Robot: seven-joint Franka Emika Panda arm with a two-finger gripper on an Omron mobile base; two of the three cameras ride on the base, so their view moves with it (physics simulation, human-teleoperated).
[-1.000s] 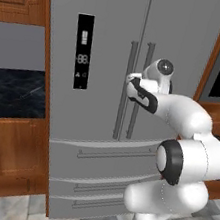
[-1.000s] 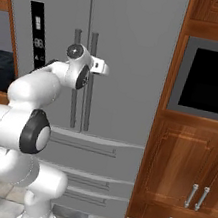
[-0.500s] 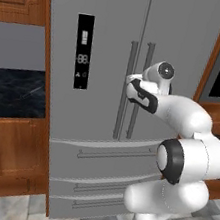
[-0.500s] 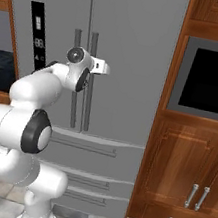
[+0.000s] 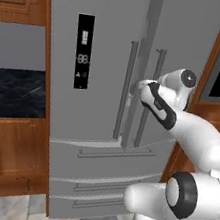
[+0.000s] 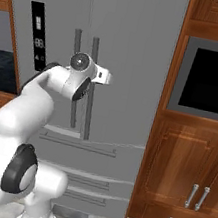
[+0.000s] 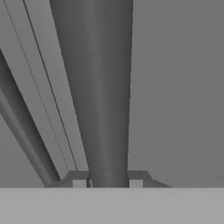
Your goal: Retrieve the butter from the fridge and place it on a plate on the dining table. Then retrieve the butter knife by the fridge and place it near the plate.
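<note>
The fridge (image 5: 106, 55) fills the middle of the left base view, its grey right door slightly ajar, a black display panel (image 5: 83, 51) on the left door and two drawers (image 5: 107, 167) below. Two long vertical bar handles stand side by side at the centre seam. The gripper (image 5: 137, 90) sits at mid-height on the right-hand handle (image 5: 153, 84), at the centre right of the frame; in the right base view it (image 6: 104, 77) shows at the centre left, against the same handle (image 6: 95, 58).

In the hand view the bar (image 7: 105, 96) runs from the top of the frame down between the two finger tips (image 7: 79, 182), which press close on either side, so the gripper (image 7: 107, 183) appears clamped on the handle, though actual contact is hard to confirm in this blurred close-up.

A dark oven (image 6: 212, 81) sits in wooden cabinets (image 6: 183, 175) at the right of the right base view.
</note>
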